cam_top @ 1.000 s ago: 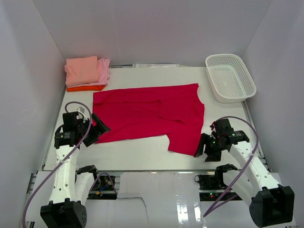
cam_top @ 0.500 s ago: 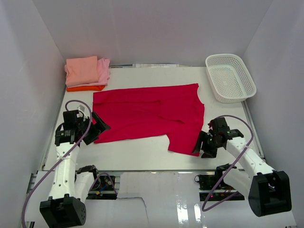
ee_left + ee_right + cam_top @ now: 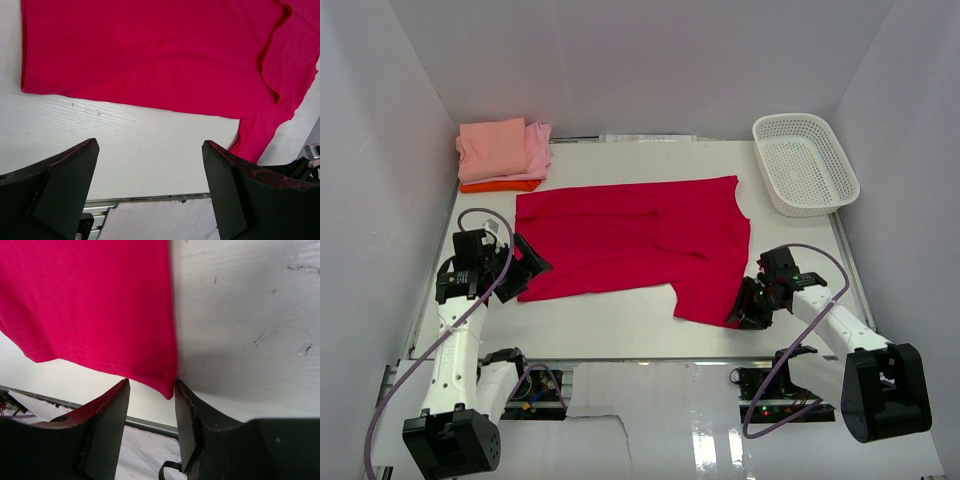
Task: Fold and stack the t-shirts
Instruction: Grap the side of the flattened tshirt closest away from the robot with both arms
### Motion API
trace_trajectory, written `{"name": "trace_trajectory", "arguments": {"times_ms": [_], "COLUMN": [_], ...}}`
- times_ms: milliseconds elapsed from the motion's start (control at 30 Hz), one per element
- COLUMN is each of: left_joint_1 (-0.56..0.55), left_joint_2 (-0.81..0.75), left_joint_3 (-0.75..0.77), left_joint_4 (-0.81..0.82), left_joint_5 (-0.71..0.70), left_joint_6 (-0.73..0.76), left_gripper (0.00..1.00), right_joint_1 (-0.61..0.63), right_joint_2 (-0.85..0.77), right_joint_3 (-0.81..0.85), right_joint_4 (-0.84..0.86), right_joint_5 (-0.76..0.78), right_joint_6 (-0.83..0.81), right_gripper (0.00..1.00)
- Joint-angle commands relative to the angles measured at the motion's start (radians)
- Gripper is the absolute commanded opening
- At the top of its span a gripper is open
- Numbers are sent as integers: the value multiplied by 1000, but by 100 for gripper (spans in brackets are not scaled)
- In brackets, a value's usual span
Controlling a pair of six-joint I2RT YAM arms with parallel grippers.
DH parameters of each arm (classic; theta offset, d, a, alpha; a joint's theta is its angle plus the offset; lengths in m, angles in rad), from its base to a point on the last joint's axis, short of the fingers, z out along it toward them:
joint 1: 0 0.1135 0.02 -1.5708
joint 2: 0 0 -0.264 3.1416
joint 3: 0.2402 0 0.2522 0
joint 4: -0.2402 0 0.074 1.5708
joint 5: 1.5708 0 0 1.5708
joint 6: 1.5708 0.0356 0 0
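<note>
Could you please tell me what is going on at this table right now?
Two robot arms are folding t-shirts. A red t-shirt lies spread on the table, partly folded. The right gripper is at its near right corner, fingers either side of the hem, not yet pinched. The left gripper hangs wide open by the shirt's left edge, holding nothing. Three folded shirts sit stacked at the far left corner.

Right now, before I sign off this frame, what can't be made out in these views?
- Orange shirt, top view: mostly buried under the pink shirts; only its edge shows.
- Right gripper, right wrist view: jaws apart around a corner of the red shirt; whether they touch the cloth is unclear.
- Red shirt, left wrist view: cut off by the top and right edges.
</note>
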Motion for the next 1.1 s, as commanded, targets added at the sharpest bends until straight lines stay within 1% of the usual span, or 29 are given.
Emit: {"name": "trace_trajectory", "arguments": {"times_ms": [0,100,133,167,200,233,267,367,500,633,700,800,867,933,1033,1067], "left_joint_1": [1,2,1,1,1,2,4,28,59,70,74,76,77,79,79,79], "left_joint_2": [-6,-4,-6,-4,-7,-7,-12,-10,-3,31,54,66,68,82,96,99], "left_joint_3": [41,45,44,41,38,27,21,7,-22,-70,-82,-88,-93,-99,-104,-105], "left_joint_4": [11,7,7,4,5,4,-1,-13,17,10,2,-16,-28,-30,-13,-12], "left_joint_5": [-2,-25,-33,-40,-45,-54,-67,-117,-77,-90,-128,-208,-258,-280,-326,-356], "left_joint_6": [19,17,16,11,8,5,-10,-42,-117,-214,-257,-367,-406,-441,-458,-467], "left_gripper": [96,96,96,96,96,96,96,98,98,98,98,98,98,98,98,95], "right_joint_1": [-2,-2,-2,-2,-2,-2,-2,-2,-2,-2,-2,-2,-2,-2,-2,-2], "right_joint_2": [11,20,32,35,41,49,51,49,43,54,55,58,58,55,58,60], "right_joint_3": [-20,-26,-26,-27,-27,-27,-27,-4,95,163,181,200,203,207,215,217], "right_joint_4": [50,65,67,70,70,70,70,39,-34,-97,-119,-133,-134,-139,-142,-143], "right_joint_5": [24,27,28,24,25,25,19,12,2,-7,-8,-7,-10,-7,-5,-5], "right_joint_6": [21,23,23,23,23,23,24,21,8,-12,-29,-49,-55,-61,-69,-71], "right_gripper": [45,43,40,34,19,10,8,8,8,8,8,8,8,8,8,8]}}
